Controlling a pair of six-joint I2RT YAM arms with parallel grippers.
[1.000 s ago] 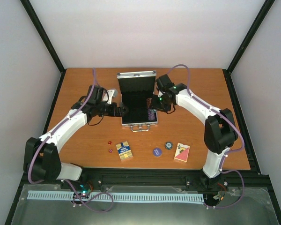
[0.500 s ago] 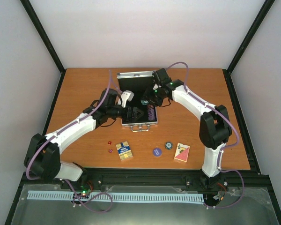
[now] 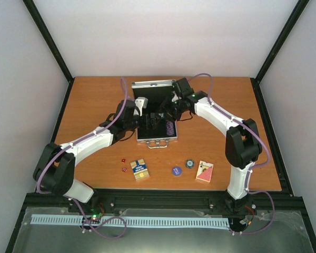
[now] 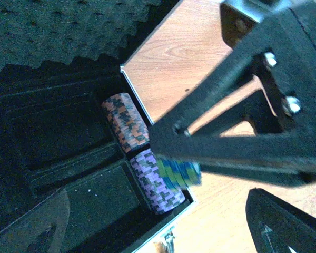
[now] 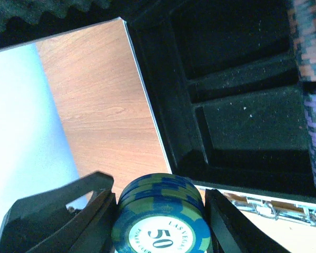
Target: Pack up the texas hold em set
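Observation:
The silver case [image 3: 157,139] stands open mid-table, lid up, with black lining [image 4: 58,132]. An orange chip stack [image 4: 125,122] and a purple one [image 4: 157,182] lie in its right slot. My right gripper [image 3: 166,112] is shut on a stack of blue-green chips [image 5: 160,211], held over the case's edge [image 5: 147,105]; the same stack shows in the left wrist view [image 4: 179,173]. My left gripper [image 3: 149,122] hovers over the case, open and empty [image 4: 210,192]. On the table in front lie the blue-yellow deck [image 3: 139,169], red deck [image 3: 204,171], red dice [image 3: 123,164], blue disc [image 3: 176,170] and a small chip stack [image 3: 189,163].
The case's two card compartments [image 5: 242,121] hold nothing. The two grippers are close together over the case. Black frame rails [image 3: 68,100] border the table at the left and right.
My left gripper has swung right from beside the case to over it. My right gripper, with the chips, has shifted left over the case.

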